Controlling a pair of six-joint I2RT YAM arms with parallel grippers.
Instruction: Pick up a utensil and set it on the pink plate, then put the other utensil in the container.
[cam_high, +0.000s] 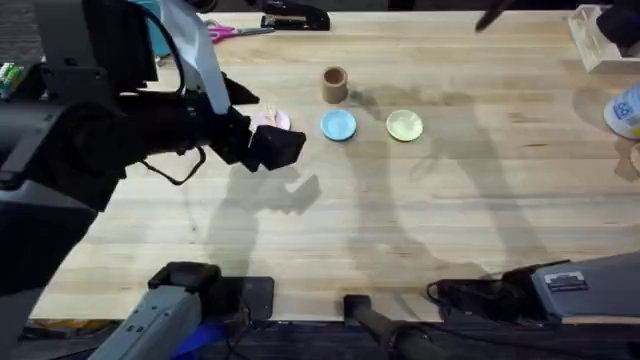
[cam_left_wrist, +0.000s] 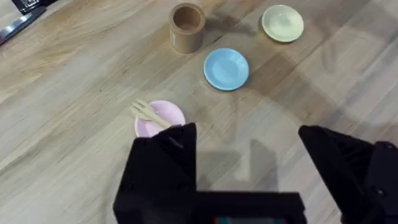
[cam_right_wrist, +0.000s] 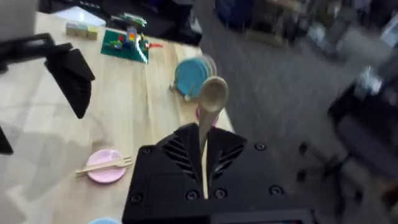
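Overhead: brown cylindrical wooden cup (cam_high: 334, 84) just beyond the small blue plate (cam_high: 338, 125).

Left wrist: left gripper (cam_left_wrist: 249, 149) fingers open, empty; pale wooden fork (cam_left_wrist: 150, 113) already across the small pale pink plate (cam_left_wrist: 159, 118).

Right wrist: right gripper (cam_right_wrist: 204, 146) fingers clamp the pale wooden spoon (cam_right_wrist: 209, 118). Next: carry the spoon to the cup.

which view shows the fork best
The left wrist view: the fork lies in plain sight across the pink plate, tines visible. The right wrist view shows it smaller on that plate; overhead, the left arm partly hides it.
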